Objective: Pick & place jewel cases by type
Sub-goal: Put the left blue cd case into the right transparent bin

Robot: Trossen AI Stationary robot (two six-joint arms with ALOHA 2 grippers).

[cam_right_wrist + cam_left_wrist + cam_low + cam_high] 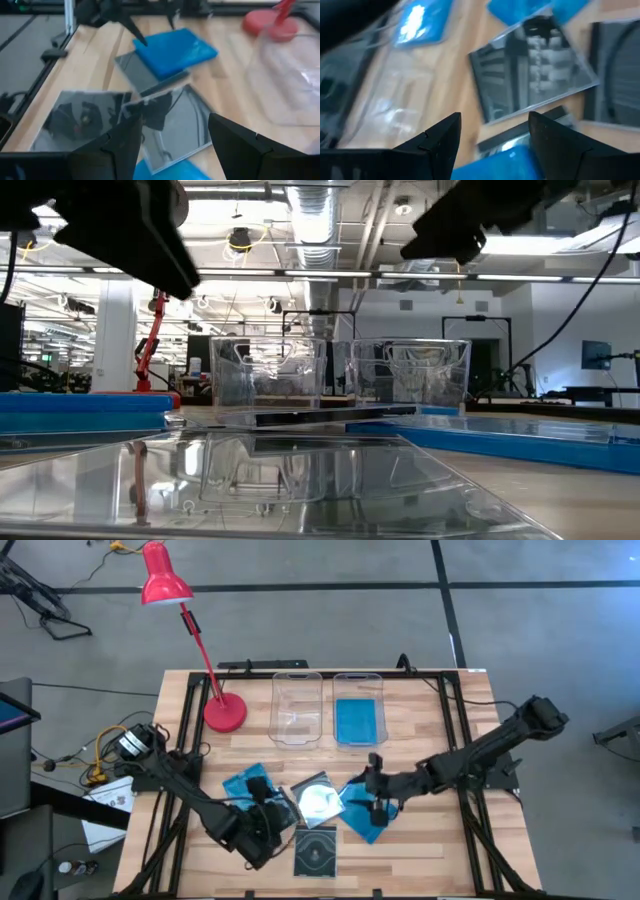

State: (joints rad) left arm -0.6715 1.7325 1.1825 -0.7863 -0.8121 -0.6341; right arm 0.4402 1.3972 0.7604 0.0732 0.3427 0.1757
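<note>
High view is showing the whole counter point(440, 850): two clear bins point(297, 707) sitting at upper centre, the right-hand one holding a blue case point(357, 721), and a red lamp point(163, 580) standing at upper left. The loose jewel cases point(318, 802) are lying in a cluster at lower centre. The left pincer point(268, 823) is hovering just left of that cluster, the right pincer point(372, 802) above its blue right edge. Only the wrist views are revealing the fingers: both pincers are standing part open, gripping nothing, with clear cases point(535, 65) lying just beyond them. Low view is showing both bins from the side.
</note>
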